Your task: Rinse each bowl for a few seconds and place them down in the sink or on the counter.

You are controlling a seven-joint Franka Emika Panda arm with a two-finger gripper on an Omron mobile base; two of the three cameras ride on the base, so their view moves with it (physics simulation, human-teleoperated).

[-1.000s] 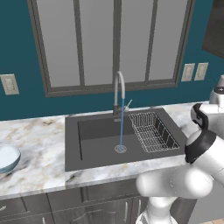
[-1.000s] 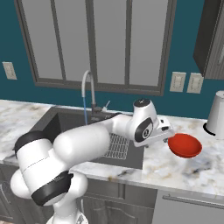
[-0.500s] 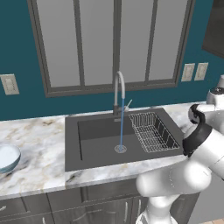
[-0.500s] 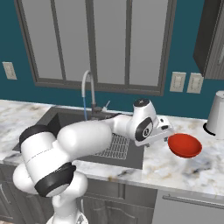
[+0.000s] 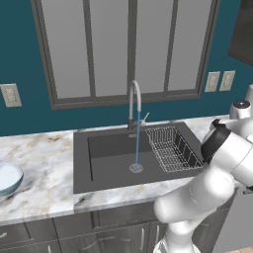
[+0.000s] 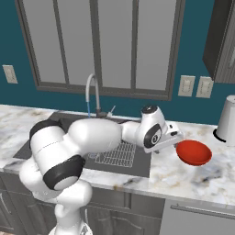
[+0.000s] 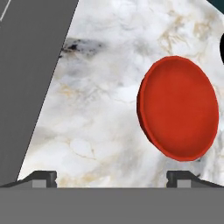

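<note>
A glossy red bowl (image 6: 193,152) sits on the marble counter (image 6: 202,181) to the right of the sink (image 6: 137,166). My gripper (image 6: 177,139) hovers just left of it, open and holding nothing. In the hand view the red bowl (image 7: 178,107) lies ahead and to the right on the counter (image 7: 96,109), with my gripper (image 7: 111,178) open and its fingertips (image 7: 42,177) wide apart. The pale blue-grey bowl (image 5: 8,178) rests on the counter (image 5: 44,183) far left of the sink (image 5: 111,165). A thin stream of water (image 5: 137,143) runs from the tap (image 5: 134,106) onto the drain.
A wire rack (image 5: 170,148) fills the right part of the basin. A white jar (image 6: 227,120) stands on the counter at the far right, behind the red bowl. The sink's dark edge (image 7: 26,78) runs along the left of the hand view.
The arm's elbow has shifted slightly in the left base view. The gripper stays open beside the red bowl and the water keeps running.
</note>
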